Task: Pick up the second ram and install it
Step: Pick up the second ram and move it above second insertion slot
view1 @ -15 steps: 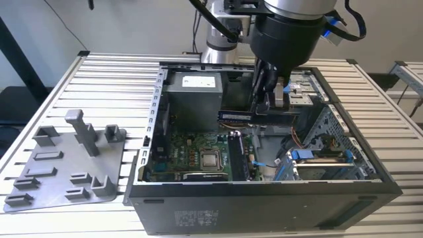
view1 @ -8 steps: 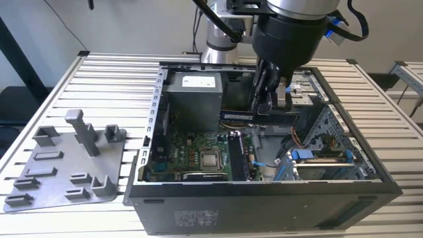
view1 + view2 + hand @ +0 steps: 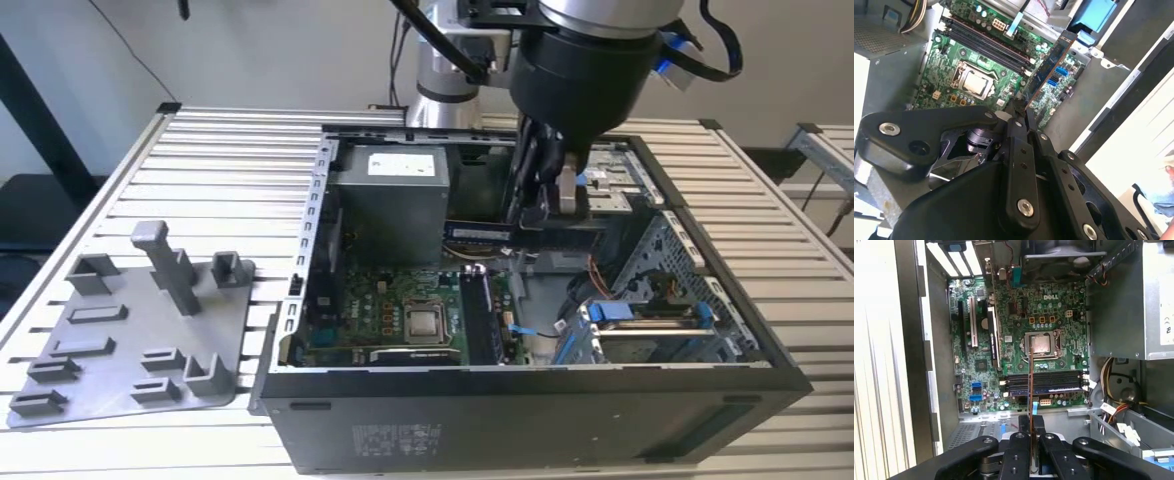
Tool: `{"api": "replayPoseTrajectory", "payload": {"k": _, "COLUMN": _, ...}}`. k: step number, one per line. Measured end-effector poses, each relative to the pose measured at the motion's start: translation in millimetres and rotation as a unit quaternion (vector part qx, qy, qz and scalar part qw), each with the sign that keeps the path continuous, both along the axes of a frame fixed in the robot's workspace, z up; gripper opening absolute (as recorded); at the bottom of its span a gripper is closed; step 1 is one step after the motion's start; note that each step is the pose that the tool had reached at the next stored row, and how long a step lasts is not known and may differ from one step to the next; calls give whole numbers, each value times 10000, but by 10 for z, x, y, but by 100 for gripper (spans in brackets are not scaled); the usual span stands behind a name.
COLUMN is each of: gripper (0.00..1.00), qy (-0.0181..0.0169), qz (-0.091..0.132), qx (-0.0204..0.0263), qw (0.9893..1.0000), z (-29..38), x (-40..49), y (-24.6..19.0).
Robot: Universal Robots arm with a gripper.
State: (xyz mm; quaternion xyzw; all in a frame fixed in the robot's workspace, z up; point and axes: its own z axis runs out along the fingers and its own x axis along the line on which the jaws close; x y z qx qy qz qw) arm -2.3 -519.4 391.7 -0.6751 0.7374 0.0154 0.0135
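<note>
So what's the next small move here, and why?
Probably turn the wrist until the ram lies along the slots, before any lowering. The end effector is shut on the middle of the ram and holds it above the open case. In the first wrist view the ram's edge crosses the slots rather than running along them.

second ram [image 3: 478, 232] navy-black | motherboard [image 3: 1054, 305] green | gripper [image 3: 1031, 424] black | holder tray [image 3: 123, 345] grey
</note>
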Motion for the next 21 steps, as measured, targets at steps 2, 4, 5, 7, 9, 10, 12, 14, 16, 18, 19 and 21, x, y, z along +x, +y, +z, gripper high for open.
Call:
{"api": "replayPoseTrajectory", "payload": {"k": 2, "gripper": 14, "qy": 0, "qz": 0, "qx": 1, "qw": 10000, "z": 0, "x": 0, "y": 28}}
{"api": "replayPoseTrajectory", "payload": {"k": 4, "gripper": 14, "qy": 0, "qz": -1, "qx": 1, "qw": 10000, "z": 0, "x": 0, "y": 60}}
{"api": "replayPoseTrajectory", "payload": {"k": 5, "gripper": 14, "qy": 0, "qz": -2, "qx": 3, "qw": 10000, "z": 0, "x": 0, "y": 78}}
{"api": "replayPoseTrajectory", "payload": {"k": 7, "gripper": 14, "qy": 0, "qz": -3, "qx": 5, "qw": 10000, "z": 0, "x": 0, "y": 114}}
{"api": "replayPoseTrajectory", "payload": {"k": 9, "gripper": 14, "qy": 0, "qz": -4, "qx": 11, "qw": 10000, "z": -1, "x": 0, "y": 151}}
{"api": "replayPoseTrajectory", "payload": {"k": 10, "gripper": 14, "qy": 0, "qz": -5, "qx": 14, "qw": 10000, "z": -1, "x": 0, "y": 169}}
{"api": "replayPoseTrajectory", "payload": {"k": 12, "gripper": 14, "qy": 0, "qz": -7, "qx": 20, "qw": 10000, "z": -1, "x": 0, "y": 203}}
{"api": "replayPoseTrajectory", "payload": {"k": 14, "gripper": 14, "qy": 0, "qz": -8, "qx": 29, "qw": 10000, "z": -1, "x": 0, "y": 235}}
{"api": "replayPoseTrajectory", "payload": {"k": 16, "gripper": 14, "qy": 0, "qz": -9, "qx": 39, "qw": 10000, "z": -2, "x": 0, "y": 268}}
{"api": "replayPoseTrajectory", "payload": {"k": 18, "gripper": 14, "qy": 0, "qz": -10, "qx": 50, "qw": 10000, "z": -2, "x": 0, "y": 300}}
{"api": "replayPoseTrajectory", "payload": {"k": 19, "gripper": 14, "qy": 0, "qz": -10, "qx": 56, "qw": 10000, "z": -3, "x": 0, "y": 315}}
{"api": "replayPoseTrajectory", "payload": {"k": 21, "gripper": 14, "qy": 0, "qz": -11, "qx": 68, "qw": 10000, "z": -3, "x": 0, "y": 347}}
